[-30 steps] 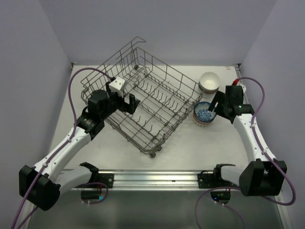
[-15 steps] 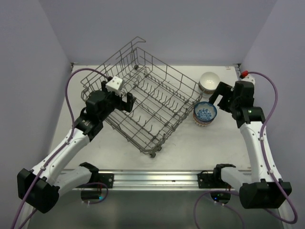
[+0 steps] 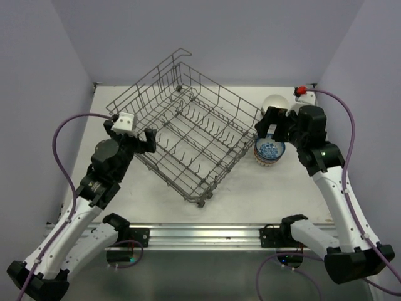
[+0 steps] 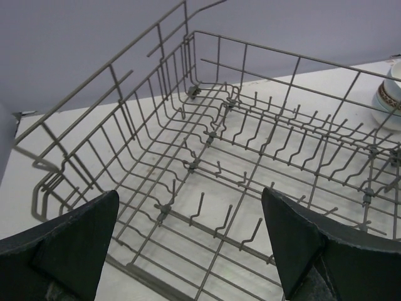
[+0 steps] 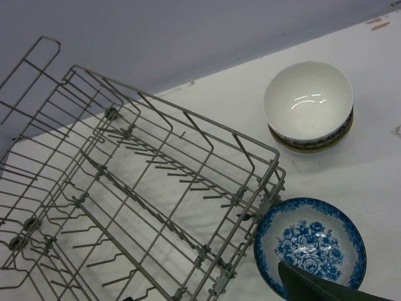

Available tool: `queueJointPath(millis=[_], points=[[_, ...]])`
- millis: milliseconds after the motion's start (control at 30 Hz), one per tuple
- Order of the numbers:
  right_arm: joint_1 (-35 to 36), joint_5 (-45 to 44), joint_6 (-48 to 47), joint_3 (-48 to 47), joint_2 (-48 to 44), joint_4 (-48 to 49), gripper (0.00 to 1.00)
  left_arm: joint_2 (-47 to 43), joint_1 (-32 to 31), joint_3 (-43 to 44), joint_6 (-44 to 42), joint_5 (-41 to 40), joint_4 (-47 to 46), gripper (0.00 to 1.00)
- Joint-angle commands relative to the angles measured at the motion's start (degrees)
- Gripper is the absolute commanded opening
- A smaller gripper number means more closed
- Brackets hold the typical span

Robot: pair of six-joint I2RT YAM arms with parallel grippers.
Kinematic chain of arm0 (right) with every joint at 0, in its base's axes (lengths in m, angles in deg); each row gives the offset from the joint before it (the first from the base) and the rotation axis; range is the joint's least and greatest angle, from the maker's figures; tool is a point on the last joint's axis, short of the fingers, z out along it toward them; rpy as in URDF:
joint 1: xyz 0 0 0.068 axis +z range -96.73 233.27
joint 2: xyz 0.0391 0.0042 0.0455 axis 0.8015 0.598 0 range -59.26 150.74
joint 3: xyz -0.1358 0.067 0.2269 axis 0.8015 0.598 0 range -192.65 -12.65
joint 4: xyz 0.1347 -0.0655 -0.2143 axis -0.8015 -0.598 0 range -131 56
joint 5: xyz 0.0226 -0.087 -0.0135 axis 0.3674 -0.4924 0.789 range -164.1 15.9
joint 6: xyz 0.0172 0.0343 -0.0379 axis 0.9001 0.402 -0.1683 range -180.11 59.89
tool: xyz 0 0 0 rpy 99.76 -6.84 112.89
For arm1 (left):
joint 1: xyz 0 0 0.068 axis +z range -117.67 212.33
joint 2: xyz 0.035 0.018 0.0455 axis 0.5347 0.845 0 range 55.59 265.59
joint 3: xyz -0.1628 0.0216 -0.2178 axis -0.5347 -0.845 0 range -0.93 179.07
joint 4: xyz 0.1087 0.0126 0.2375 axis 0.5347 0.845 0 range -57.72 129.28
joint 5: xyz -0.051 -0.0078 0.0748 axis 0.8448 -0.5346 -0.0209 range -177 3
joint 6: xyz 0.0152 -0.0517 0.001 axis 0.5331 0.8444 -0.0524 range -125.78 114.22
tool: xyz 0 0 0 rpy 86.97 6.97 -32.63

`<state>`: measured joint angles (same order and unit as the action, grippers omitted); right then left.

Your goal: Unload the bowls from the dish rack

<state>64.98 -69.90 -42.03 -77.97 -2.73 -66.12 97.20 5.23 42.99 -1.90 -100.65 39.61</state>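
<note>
The grey wire dish rack (image 3: 188, 135) stands tilted at the table's middle and holds no bowl; it also shows in the left wrist view (image 4: 238, 157) and the right wrist view (image 5: 125, 188). A white bowl stacked on a patterned bowl (image 5: 308, 103) stands right of the rack (image 3: 276, 101). A blue-flowered bowl (image 5: 310, 248) sits nearer, against the rack's right corner (image 3: 269, 150). My left gripper (image 3: 139, 139) is open and empty over the rack's left rim (image 4: 190, 194). My right gripper (image 3: 276, 125) is open and empty above the two bowl stacks (image 5: 200, 282).
Lavender-grey walls close the table on the left, far and right sides. A metal rail (image 3: 200, 233) runs along the near edge between the arm bases. Purple cables loop beside both arms.
My left gripper has drawn back out of the rack toward the left. My right gripper has risen from beside the blue bowl and swung left over the bowls.
</note>
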Motion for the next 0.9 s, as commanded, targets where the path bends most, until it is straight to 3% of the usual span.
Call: queueJointPath(millis=[0,100,367,867], points=[[0.4,-1.2,-0.7,0.2,0.3,1.8,0.99,-2.7,-0.1,-2.3,-0.4,-8.8,1.6,1.0],[0.9,-5.3,0.2,2.3,-1.3,2.1,0.98,-5.6,-0.2,-7.8,0.3,-11.4,-0.1,1.0],[2.0,-17.9,3.3,8.2,-4.7,1.9,0.99,-1.4,-0.1,-5.3,2.0,-9.8,2.9,1.0],[2.0,-9.7,2.2,11.8,-2.7,5.2,0.99,-3.4,-0.2,-5.7,1.0,-10.7,3.0,1.0]])
